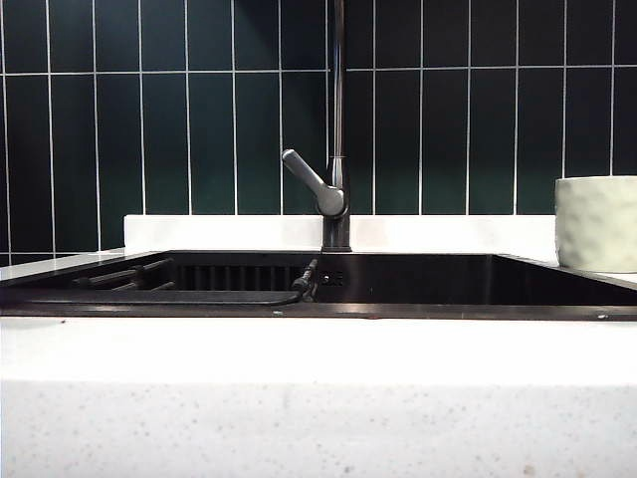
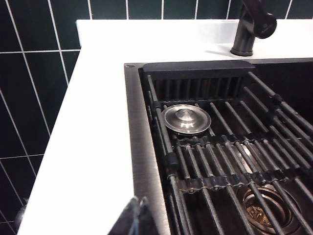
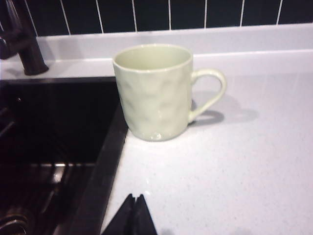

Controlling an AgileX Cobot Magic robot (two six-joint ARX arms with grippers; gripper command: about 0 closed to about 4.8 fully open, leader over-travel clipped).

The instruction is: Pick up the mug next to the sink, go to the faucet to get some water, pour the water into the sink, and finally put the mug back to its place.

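The cream dimpled mug (image 3: 155, 93) stands upright on the white countertop by the sink's rim, its handle turned away from the basin; the exterior view shows the mug (image 1: 595, 223) at the far right. The black sink (image 1: 418, 289) lies across the middle, with dark racks inside. The faucet (image 1: 336, 119) rises behind it, its grey lever angled to the left. My right gripper (image 3: 135, 197) is shut and empty, over the counter well short of the mug. My left gripper (image 2: 137, 199) is nearly shut above the sink's left rim (image 2: 134, 127). No gripper shows in the exterior view.
A round metal drain cover (image 2: 186, 119) rests on the racks (image 2: 230, 166), and a drain (image 2: 264, 210) shows below them. Dark green tiles (image 1: 189, 110) form the back wall. White counter (image 3: 230, 161) spreads beside and in front of the mug.
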